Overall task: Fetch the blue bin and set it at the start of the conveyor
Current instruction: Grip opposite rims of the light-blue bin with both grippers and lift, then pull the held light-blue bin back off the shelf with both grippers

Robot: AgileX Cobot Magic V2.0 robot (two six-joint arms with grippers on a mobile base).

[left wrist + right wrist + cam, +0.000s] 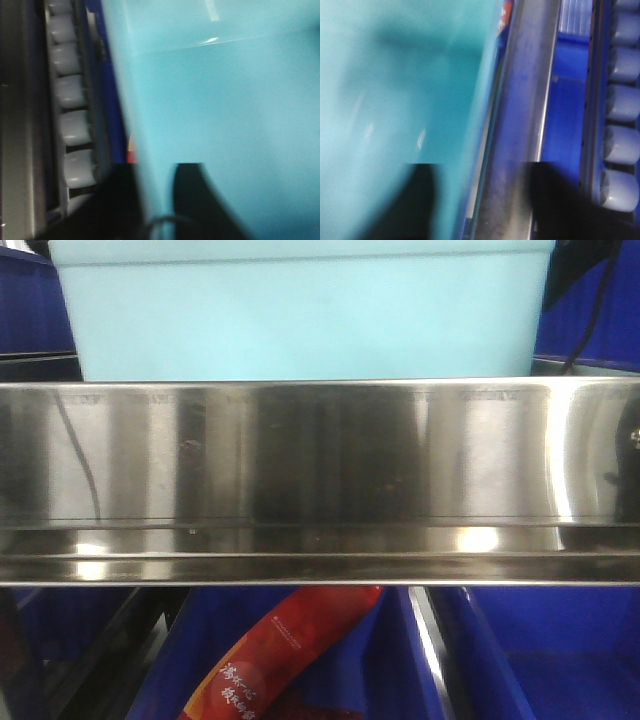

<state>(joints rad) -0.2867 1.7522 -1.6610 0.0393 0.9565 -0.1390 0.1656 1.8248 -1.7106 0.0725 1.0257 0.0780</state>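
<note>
The pale aqua blue bin (300,320) fills the top of the front view, behind a steel rail. In the left wrist view the blue bin (225,110) takes up the right side. My left gripper (156,169) has one dark finger outside the bin's wall and one inside, close together and shut on that wall. In the blurred right wrist view the blue bin (395,90) covers the left half. My right gripper (482,167) straddles the bin's edge with a wide gap, the outer finger standing well off the wall. The conveyor start is out of view.
A shiny stainless-steel rail (320,480) crosses the front view. Dark blue bins (540,660) lie below it, one holding a red packet (280,660). Grey rollers (70,90) run along the left of the left wrist view, and more rollers (620,100) along the right of the right wrist view.
</note>
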